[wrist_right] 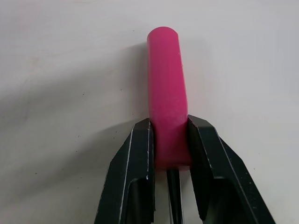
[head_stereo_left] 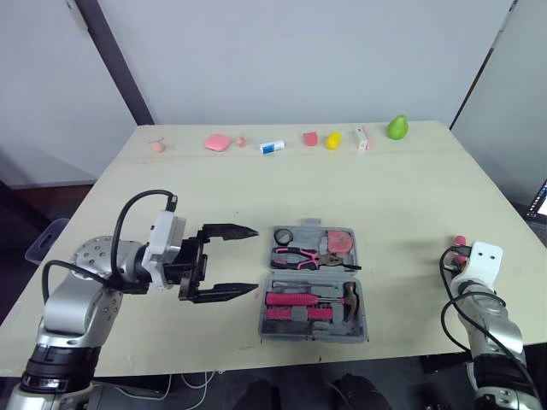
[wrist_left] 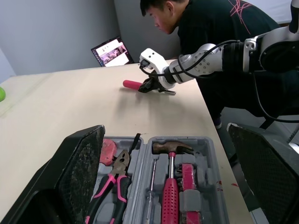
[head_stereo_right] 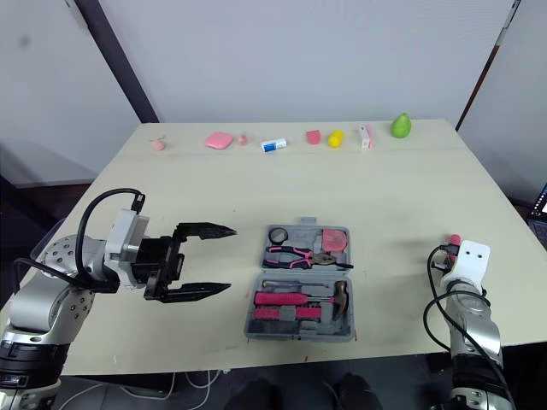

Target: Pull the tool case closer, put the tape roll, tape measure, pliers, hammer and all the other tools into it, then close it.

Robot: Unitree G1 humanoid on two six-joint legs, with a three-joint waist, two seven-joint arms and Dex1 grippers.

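Our right gripper [wrist_right: 170, 125] is clamped on the pink handle of what we take to be a screwdriver [wrist_right: 166, 70]. Both fingers press against its sides at the shaft end, and the rest of the handle runs straight out ahead of the tips, lying on the table [wrist_right: 56, 56]. We judge that this square, two-sided hold is meant to keep the tool level once it is lifted and carried. Well apart to this gripper's left, across bare tabletop, lies the case [head_stereo_left: 308, 335], opened flat near our edge of the table so that it is within reach. The pliers [head_stereo_left: 299, 254], hammer [head_stereo_left: 349, 297], tape measure [head_stereo_left: 340, 241] and tape roll [head_stereo_left: 283, 235] already sit in its moulded recesses. Our left gripper [head_stereo_left: 255, 260] hovers just beside the case, on the side away from the right gripper, with its fingers spread wide, aimed at the case and touching nothing. We reckon it is placed there to steady the case or swing the lid shut. The screwdriver looks like the last tool outside, and the closing is not yet done.
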